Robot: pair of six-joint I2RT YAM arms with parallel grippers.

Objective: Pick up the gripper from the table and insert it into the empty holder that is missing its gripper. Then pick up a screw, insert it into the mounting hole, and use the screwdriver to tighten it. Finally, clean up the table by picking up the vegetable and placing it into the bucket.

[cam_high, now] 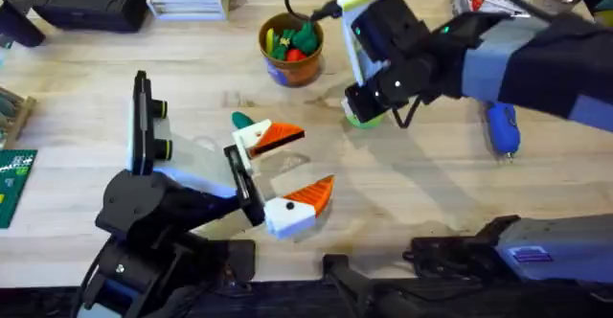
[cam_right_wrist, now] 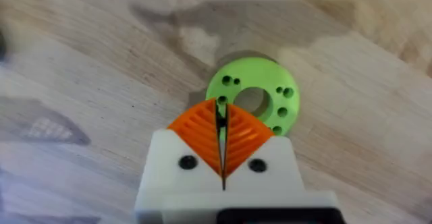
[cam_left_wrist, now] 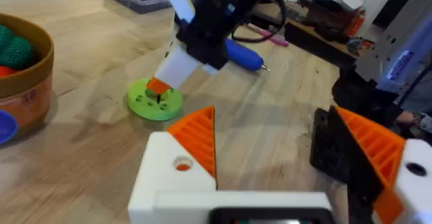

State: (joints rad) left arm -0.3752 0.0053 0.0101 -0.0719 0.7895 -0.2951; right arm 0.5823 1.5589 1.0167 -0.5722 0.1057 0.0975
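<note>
The right claw (cam_right_wrist: 223, 140) hangs pinched shut over the green disc (cam_right_wrist: 253, 102), perhaps nipping a dark screw, at two o'clock on the bench (cam_high: 431, 193). The left claw (cam_high: 287, 170) gapes empty mid-bench. The screwdriver (cam_high: 503, 131) lies nearest the right arm, at three o'clock.
</note>
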